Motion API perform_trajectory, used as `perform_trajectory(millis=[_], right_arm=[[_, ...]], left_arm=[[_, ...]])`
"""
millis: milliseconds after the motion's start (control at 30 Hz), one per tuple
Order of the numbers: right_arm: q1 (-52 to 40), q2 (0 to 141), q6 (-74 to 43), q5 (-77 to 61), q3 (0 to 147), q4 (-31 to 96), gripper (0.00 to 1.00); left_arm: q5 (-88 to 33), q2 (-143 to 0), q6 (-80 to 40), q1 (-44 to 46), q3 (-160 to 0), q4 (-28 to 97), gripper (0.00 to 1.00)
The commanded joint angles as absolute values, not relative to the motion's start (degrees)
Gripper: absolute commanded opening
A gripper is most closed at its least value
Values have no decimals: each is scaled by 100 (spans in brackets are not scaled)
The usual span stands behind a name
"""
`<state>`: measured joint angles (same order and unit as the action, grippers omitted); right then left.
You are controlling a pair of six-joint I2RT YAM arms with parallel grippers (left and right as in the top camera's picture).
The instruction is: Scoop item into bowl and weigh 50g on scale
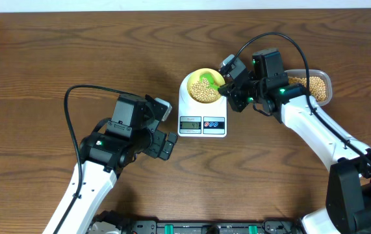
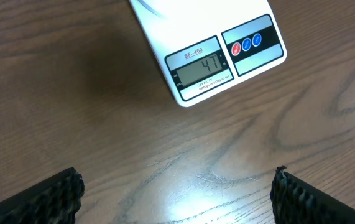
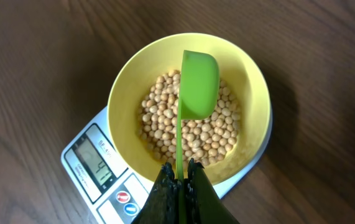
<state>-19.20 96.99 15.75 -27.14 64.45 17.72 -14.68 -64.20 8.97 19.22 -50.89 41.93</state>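
Yellow bowl (image 3: 118, 93) sits on the white scale (image 1: 202, 123), near the middle of the wooden table (image 1: 42, 65). It covers most of the platform. Tan beans (image 3: 158, 118) fill its bottom in a loose heap, and its inner wall shows bare above them.

The right gripper (image 3: 181, 177) has its fingers pressed together on the thin handle of a green scoop (image 3: 199, 84). From the wrist view the handle looks edge-on, so the scoop is rolled onto its side. Its head hangs over the beans, inside the rim and toward the far side of the bowl. I cannot tell whether it touches the beans.

Behind the right arm, well off to the right of the scale, a clear tub (image 1: 328, 81) lies on the table. It holds more beans.

The left gripper (image 1: 169, 127) hovers over bare wood just left of the scale with its fingers (image 2: 46, 199) spread wide and nothing between them. Its camera looks at the front of the scale, where the grey display (image 2: 202, 67) reads 47. Beside the display sit the small buttons (image 2: 247, 43), one red and two blue. The scale lies at a slant in that view, apart from both fingers.
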Motion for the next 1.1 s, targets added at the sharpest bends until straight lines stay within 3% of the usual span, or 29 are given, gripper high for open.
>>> perform_trajectory(millis=[0, 1067], right_arm=[[-1979, 9546, 1688, -2891, 6578, 1763, 1], [-1981, 9546, 1374, -2867, 6578, 1734, 1]], left_arm=[[-1431, -6431, 873, 1898, -5085, 4189, 98], [-1431, -6431, 873, 1898, -5085, 4189, 98]])
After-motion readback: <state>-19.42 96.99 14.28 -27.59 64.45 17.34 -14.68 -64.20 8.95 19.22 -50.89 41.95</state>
